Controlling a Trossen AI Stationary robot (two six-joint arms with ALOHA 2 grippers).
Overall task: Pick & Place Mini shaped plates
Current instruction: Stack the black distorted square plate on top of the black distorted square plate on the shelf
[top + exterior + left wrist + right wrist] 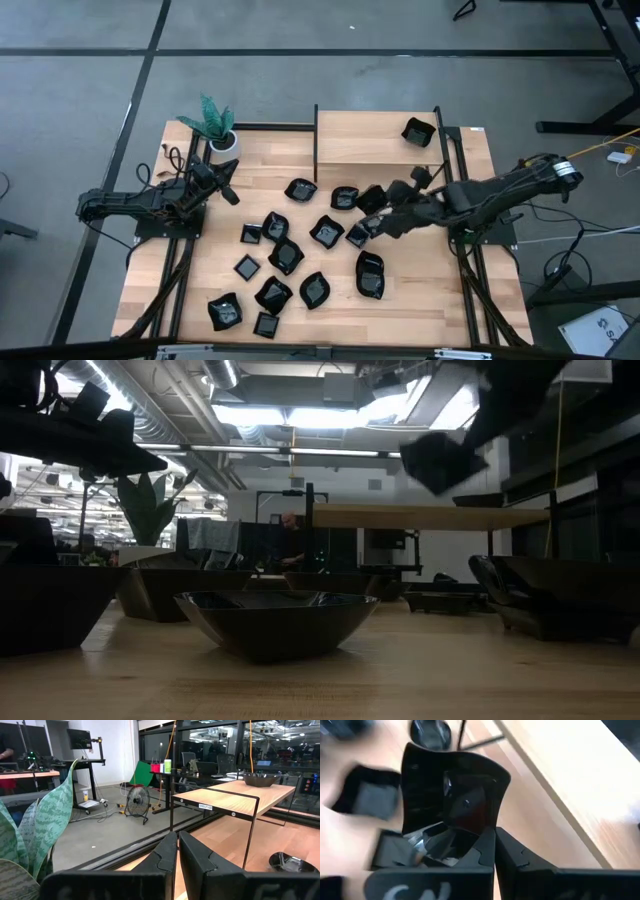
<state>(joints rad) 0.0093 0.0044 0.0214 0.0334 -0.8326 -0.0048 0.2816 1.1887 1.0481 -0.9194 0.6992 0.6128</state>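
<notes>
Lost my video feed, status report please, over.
Right claw shut on a mini plate, lifted near the raised shelf. Left claw shut, empty, by the plant. Nothing blocking.

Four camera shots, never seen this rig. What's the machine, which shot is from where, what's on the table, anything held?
It is a robot with two dark arms at a wooden table, each ending in a two-finger hand. The top view looks straight down on everything. The low view sits at table height, looking across into the room. The other two come from cameras on each wrist, looking past that arm's own fingers.

Scattered over the table are small glossy black plates of mixed shapes. At the back stands a raised wooden shelf with one plate on it, and a potted plant sits at the back left.

The right hand is shut on a black plate, lifted off the table. The left hand waits near the plant, shut and empty.
</notes>
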